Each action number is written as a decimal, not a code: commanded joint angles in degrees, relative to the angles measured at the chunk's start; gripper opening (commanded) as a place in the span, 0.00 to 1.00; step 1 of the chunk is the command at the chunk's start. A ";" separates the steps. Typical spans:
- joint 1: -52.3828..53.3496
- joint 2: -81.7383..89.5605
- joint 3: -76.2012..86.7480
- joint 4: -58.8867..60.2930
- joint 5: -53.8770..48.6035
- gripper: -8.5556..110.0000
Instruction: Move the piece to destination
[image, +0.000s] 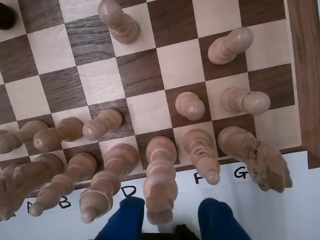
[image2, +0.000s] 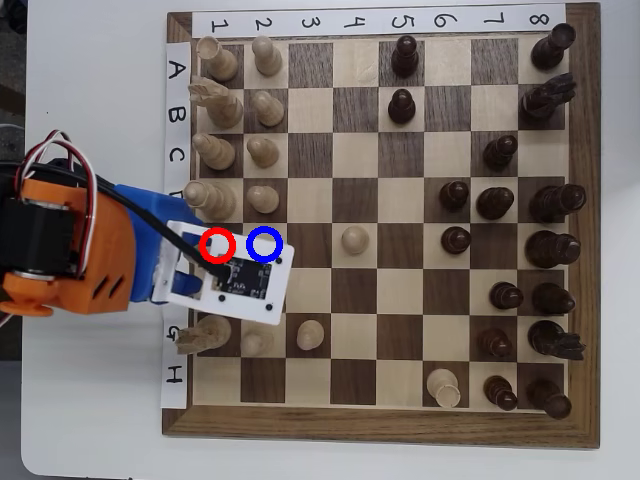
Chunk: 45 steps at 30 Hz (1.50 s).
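2 blue prongs of the tool (image: 170, 222) stand apart and empty, straddling the knobbed top of the piece (image: 160, 175). The piece stands upright on a dark square in the board's (image: 300, 50) edge row, directly under the tool. Destination (image: 145, 107), a light square, adjoins the piece's square, 1 step inward. The piece is pale, smooth turned wood with a broad round base.

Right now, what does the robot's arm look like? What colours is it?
The arm is mostly bright orange plastic with a black motor block in it. Red, white and black wires loop over its top. Nearer the board it turns blue, and a white plate with a small black circuit board sits above the claw. In the wrist view, the claw shows two rounded blue fingers.
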 joint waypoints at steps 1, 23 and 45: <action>-0.97 4.66 0.62 0.26 3.60 0.22; -4.04 1.32 6.77 0.26 6.24 0.20; -6.24 0.79 10.72 -4.48 11.60 0.19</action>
